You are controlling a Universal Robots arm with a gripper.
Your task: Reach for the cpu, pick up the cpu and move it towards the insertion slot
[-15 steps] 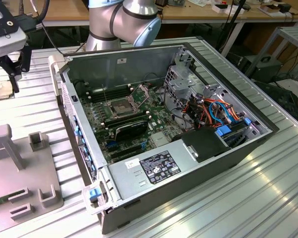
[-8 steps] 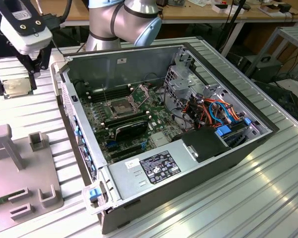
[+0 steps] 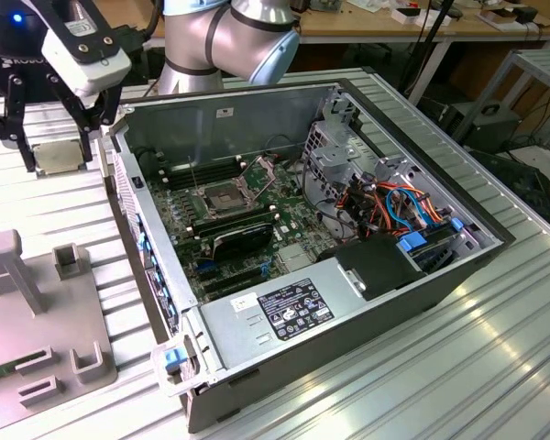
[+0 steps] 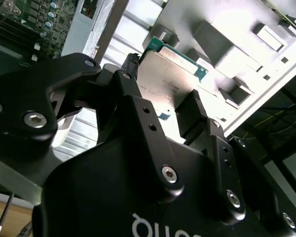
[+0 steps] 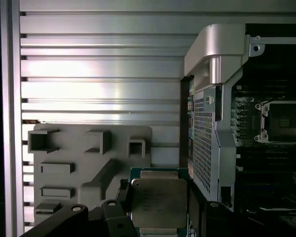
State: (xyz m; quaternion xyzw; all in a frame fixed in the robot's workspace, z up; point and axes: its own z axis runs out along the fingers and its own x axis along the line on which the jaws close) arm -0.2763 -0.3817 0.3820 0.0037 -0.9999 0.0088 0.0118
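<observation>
Cpu (image 5: 159, 201) edges behind pincer (image 5: 158, 212) fingers

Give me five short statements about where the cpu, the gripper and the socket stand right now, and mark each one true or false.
1. The gripper holds the cpu. True.
2. The cpu already lies in the insertion slot. False: it is held outside the computer case, off the exterior view's left.
3. The insertion slot's dark centre is uncovered. True.
4. The case's side is closed. False: it is open, with the motherboard in sight.
5. The grey fixture plate sits inside the case. False: it lies on the ribbed table beside the case.
</observation>
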